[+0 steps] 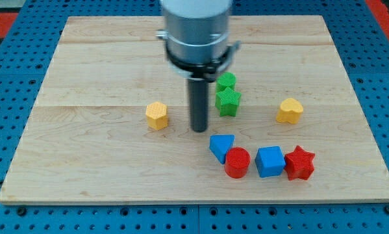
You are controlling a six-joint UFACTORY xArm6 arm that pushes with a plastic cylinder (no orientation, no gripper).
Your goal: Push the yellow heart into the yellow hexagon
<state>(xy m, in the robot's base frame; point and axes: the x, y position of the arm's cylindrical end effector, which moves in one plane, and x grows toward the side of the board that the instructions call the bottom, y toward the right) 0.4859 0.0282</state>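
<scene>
We take the yellow hexagon as our landmark; it sits alone left of centre on the wooden desk. The yellow heart lies well to the view's right of the hexagon, roughly level with it and well apart from it. Our tip rests on the desk near the hexagon's right side, touching no block, so it stands between the hexagon and the heart. We carry no fingers, only the rod, so there is no open or closed condition to report. We judge this placement unsuited to the push: the tip needs to reach the heart's far right side in order to drive it leftward. Two green blocks, stacked closely in the view, stand to the right of the hexagon and slightly above the line to the heart. A blue triangular block, red cylinder, blue cube and red star form a row to the hexagon's lower right, below that line.
</scene>
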